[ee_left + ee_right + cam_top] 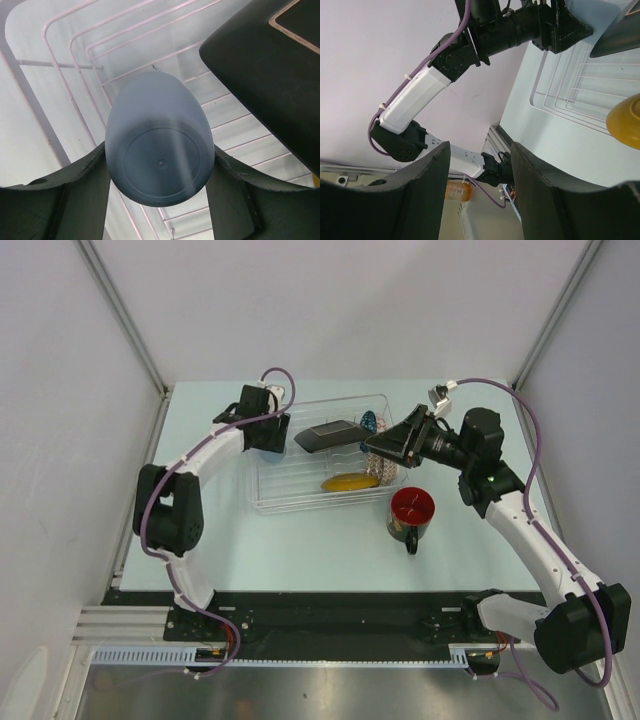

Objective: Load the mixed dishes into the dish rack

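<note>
The clear dish rack (265, 502) sits mid-table. Inside it the dark square plate (330, 435) tilts up, the small yellow plate (347, 482) lies near the front wall, and the mosaic bowl (380, 475) stands on edge, partly hidden by my right gripper (375, 448). That gripper (480, 150) is open and empty, at the rack's right end. The red-rimmed mug (411, 512) stands upright on the table in front of the rack's right corner. My left gripper (278, 432) hovers over the rack's left end. Its fingers (75, 200) press both sides of a blue-grey round-bottomed cup (160, 135).
White rack wires (75, 75) run under the held cup, with the dark plate (270, 70) close on its right. The right wrist view shows the rack's corner (560, 95), the yellow plate's edge (625, 122) and the left arm (420, 100). Grey walls close in the table.
</note>
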Robot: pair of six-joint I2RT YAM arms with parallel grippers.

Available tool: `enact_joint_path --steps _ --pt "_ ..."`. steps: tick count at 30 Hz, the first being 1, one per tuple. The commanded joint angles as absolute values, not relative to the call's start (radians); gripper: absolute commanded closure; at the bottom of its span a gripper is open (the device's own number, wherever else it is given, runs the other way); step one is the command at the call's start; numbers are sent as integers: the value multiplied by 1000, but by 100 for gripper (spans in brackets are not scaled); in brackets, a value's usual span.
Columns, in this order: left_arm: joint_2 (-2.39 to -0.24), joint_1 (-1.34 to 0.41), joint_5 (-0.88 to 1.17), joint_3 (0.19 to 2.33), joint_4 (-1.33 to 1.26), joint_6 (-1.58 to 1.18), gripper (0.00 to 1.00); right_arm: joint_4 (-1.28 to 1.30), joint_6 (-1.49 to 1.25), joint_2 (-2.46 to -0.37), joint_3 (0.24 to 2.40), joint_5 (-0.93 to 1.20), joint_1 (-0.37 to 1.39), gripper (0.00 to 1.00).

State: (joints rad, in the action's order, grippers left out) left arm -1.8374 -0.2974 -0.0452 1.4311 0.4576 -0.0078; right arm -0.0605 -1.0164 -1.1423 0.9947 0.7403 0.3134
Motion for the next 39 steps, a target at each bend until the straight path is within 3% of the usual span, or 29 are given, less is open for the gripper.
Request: enact_joint_path --steps 1,24,27,32,37,39 --pt "-1835 -304 -38 1440 376 -2 100 -45 -994 -1121 997 729 307 44" --pt "-1855 -304 -11 1359 316 -8 100 -18 -1003 -1109 997 718 305 44" --pt "-1855 -304 -20 1365 331 -8 77 -8 -997 -1108 997 715 305 41" --pt "-1815 -304 -40 1348 330 -6 30 -5 -986 -1104 997 713 311 37" --pt "-1770 -305 -29 1358 345 -15 1 -5 -980 -1108 997 727 318 32" --pt "-1756 -307 -32 1361 348 -12 0 -5 -979 -1108 997 726 321 30"
